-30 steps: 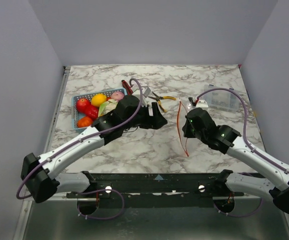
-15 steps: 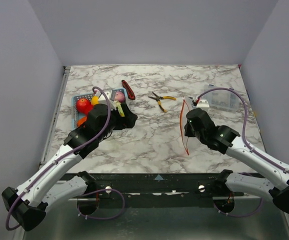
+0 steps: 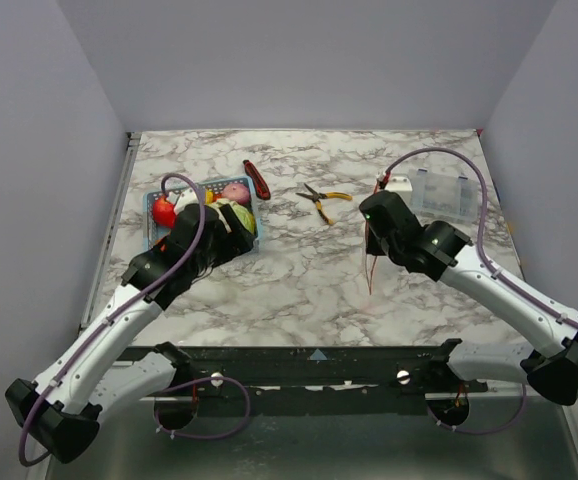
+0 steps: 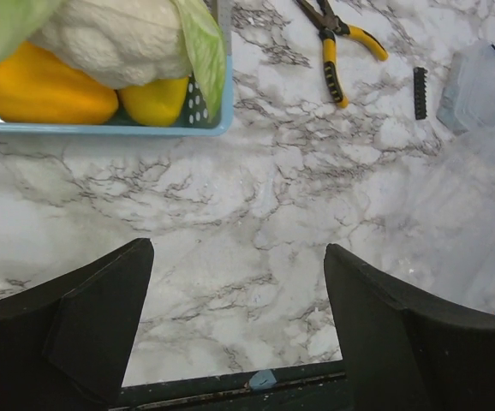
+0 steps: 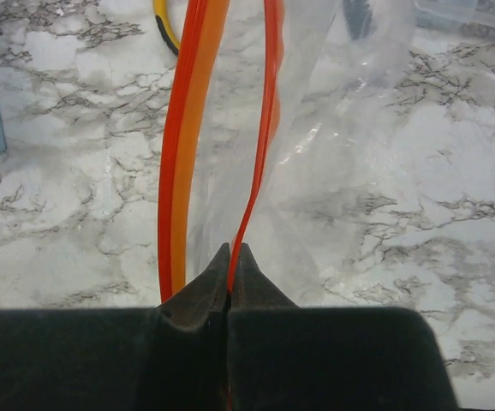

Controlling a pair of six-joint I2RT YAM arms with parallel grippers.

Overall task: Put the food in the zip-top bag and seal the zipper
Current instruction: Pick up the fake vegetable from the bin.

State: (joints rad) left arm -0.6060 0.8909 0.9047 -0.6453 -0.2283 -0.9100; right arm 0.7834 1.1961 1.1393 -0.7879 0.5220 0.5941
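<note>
The right jaws are pressed together on one thin orange-red zipper strip [image 5: 269, 103] of the soft, crinkly clear plastic zip-top bag [image 5: 342, 128]. A second strip runs apart from it on the left, so the mouth gapes. The bag is held right of centre over the white, grey-veined marble worktop [image 4: 256, 214], near the yellow-handled pliers [image 4: 337, 51] and the rigid clear compartment box [image 4: 479, 86]. The left jaws stand wide apart, holding nothing, over bare worktop just beside the light-blue perforated plastic basket [image 4: 102, 127]. In the basket, the white toy cauliflower [image 4: 110, 38] rests on yellow toy fruits [image 4: 46, 90].
</note>
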